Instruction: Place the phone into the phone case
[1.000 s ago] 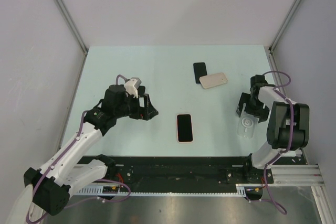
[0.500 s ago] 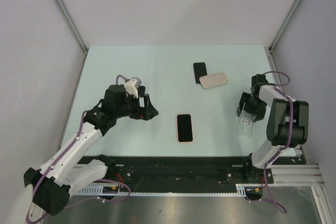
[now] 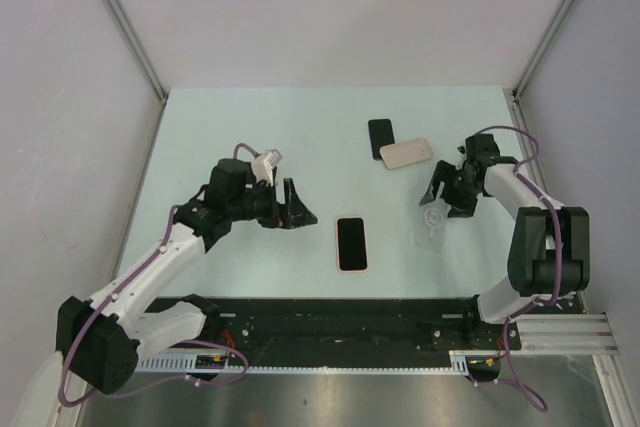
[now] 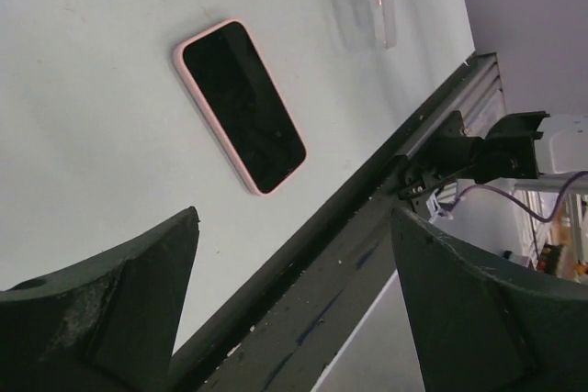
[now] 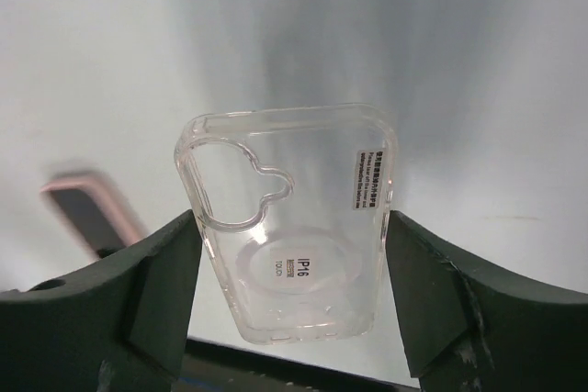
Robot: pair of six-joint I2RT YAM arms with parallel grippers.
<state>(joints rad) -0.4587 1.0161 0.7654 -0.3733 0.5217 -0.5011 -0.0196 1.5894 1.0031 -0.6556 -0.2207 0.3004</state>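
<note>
The phone (image 3: 351,244), black screen with a pink rim, lies face up on the table near the front middle; it also shows in the left wrist view (image 4: 241,105) and blurred in the right wrist view (image 5: 87,213). The clear phone case (image 5: 289,227) is held nearly flat between the fingers of my right gripper (image 5: 292,222), which is shut on its two long sides. Seen from above, the phone case (image 3: 433,225) hangs tilted under the right gripper (image 3: 447,202), right of the phone. My left gripper (image 3: 295,209) stands open and empty just left of the phone.
A second black phone (image 3: 380,137) and a beige case (image 3: 406,153) lie at the back middle of the table. The black rail (image 3: 340,317) runs along the table's front edge. Grey walls close in the left, right and back sides.
My right gripper closed on the clear case and carried it off the table's right side, leftward toward the phone. The left arm reached a little to the right, nearer the phone.
</note>
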